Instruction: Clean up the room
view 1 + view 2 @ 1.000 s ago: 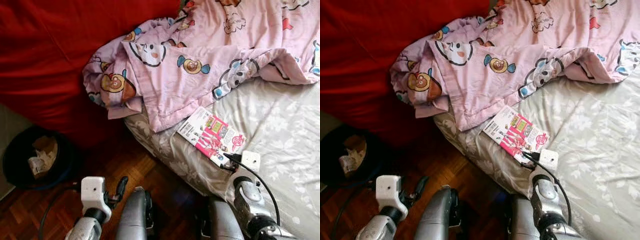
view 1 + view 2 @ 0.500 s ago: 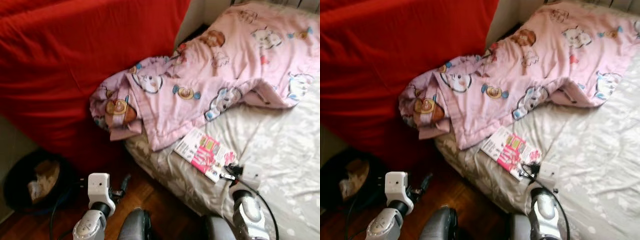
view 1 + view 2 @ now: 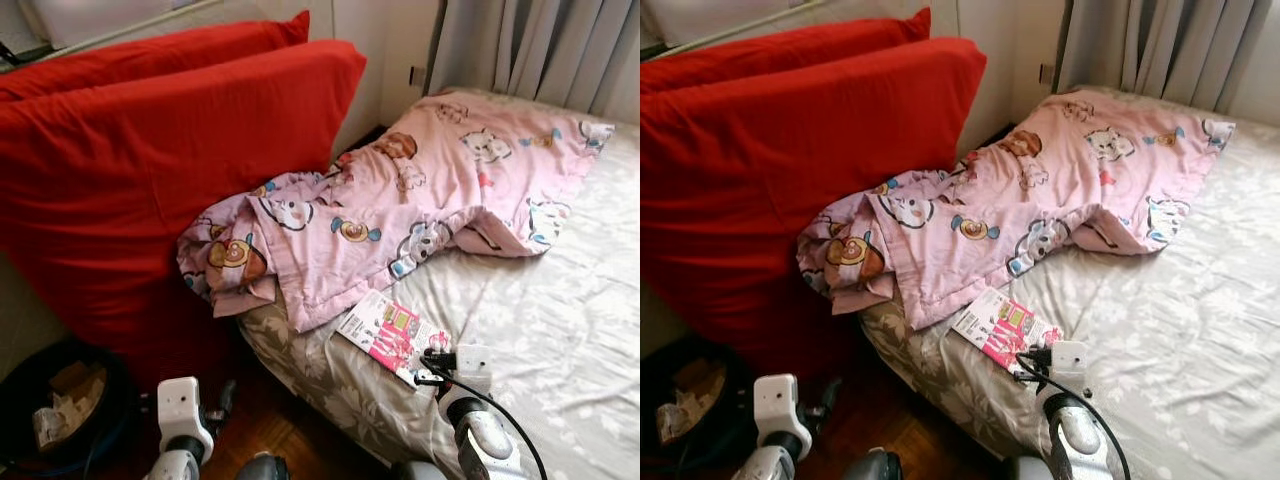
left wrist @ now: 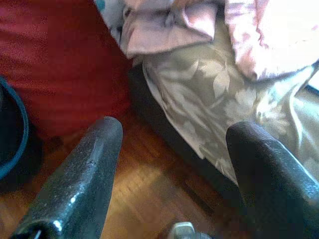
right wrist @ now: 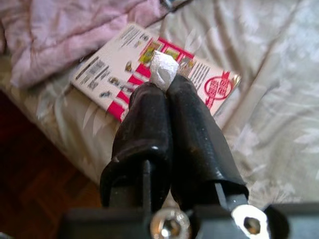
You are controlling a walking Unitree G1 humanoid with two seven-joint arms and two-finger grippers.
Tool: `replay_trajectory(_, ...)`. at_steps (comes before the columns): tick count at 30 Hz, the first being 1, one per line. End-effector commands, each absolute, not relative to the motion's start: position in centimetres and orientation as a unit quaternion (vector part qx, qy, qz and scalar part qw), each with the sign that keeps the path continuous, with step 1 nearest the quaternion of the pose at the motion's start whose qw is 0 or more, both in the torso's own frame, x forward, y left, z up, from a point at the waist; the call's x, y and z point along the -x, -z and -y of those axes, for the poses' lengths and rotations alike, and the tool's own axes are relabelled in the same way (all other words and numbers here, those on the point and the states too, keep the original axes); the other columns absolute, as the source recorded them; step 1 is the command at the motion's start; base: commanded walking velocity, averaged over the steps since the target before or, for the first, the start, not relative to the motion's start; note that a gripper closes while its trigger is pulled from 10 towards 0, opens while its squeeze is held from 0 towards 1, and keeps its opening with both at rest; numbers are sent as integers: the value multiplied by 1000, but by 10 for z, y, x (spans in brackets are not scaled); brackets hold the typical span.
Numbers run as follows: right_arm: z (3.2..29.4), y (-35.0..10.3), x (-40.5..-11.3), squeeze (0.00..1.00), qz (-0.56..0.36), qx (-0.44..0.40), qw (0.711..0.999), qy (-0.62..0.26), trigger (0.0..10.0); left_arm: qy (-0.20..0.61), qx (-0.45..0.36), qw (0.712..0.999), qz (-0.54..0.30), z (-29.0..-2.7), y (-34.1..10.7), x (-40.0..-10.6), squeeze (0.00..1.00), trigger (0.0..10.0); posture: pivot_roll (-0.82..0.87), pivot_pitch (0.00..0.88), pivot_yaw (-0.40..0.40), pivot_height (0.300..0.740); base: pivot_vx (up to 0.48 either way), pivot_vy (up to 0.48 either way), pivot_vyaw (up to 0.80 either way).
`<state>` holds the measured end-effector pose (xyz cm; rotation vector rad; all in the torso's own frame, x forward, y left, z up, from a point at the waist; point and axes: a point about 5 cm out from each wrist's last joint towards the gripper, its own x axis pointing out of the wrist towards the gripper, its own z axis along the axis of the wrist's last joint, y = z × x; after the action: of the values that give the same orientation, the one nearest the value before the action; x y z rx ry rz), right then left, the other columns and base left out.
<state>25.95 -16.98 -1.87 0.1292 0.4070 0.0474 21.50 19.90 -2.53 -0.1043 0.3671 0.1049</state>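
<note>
My right gripper [image 5: 167,88] is shut on a small white crumpled wad [image 5: 163,68] at its fingertips. It hovers at the near edge of a pink-and-white printed booklet [image 3: 385,332] that lies flat on the grey leaf-print bed sheet [image 3: 560,320]. A pink cartoon-print blanket [image 3: 420,205] lies bunched across the bed's head end, spilling over the corner. My left gripper [image 4: 172,134] is open and holds nothing, low over the wooden floor [image 4: 134,184] beside the bed's corner. A dark round bin [image 3: 40,420] with crumpled paper inside stands on the floor at my left.
Two big red cushions [image 3: 150,160] lean against the wall left of the bed. Grey curtains [image 3: 545,45] hang behind the bed at the back right. The strip of wooden floor between bin and bed is narrow.
The whole picture has shifted: the camera has tilted up and drawn back, so cushions, wall and curtains now show. Both arms keep their places, the right still by the booklet.
</note>
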Motion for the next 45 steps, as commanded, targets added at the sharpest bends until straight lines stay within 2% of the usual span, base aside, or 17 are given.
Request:
replay_trajectory(1, 170, 22, -259, 0, -222, -62, 973, -18, 10000, -61, 46, 980, -185, -202, 26, -218, 0, 10000, -64, 0, 40, 693, 0, 0, 0)
replay_trajectory(10, 172, 38, -248, 0, -276, -65, 959, -2, 10000, -72, 53, 964, -249, -206, 46, -210, 0, 10000, -55, 24, 34, 740, 0, 0, 0)
replay_trajectory(19, 177, 59, -222, 0, -346, -72, 935, 24, 10000, -67, 29, 937, -342, -205, 69, -191, 0, 10000, -59, 35, 48, 740, 0, 0, 0)
replay_trajectory(27, 184, 74, -198, 0, -392, -65, 917, 41, 10000, -71, 41, 927, -366, -204, 74, -185, 0, 10000, -59, 42, 44, 740, 0, 0, 0)
replay_trajectory(36, 192, 77, -191, 0, -402, -54, 913, 44, 10000, -89, 45, 915, -392, -212, 80, -173, 0, 10000, -60, 60, 37, 740, 0, 0, 0)
replay_trajectory(45, 189, 78, -190, 0, -408, -45, 911, 28, 10000, -98, 46, 904, -413, -214, 85, -162, 0, 10000, -52, 77, 36, 740, 0, 310, 0)
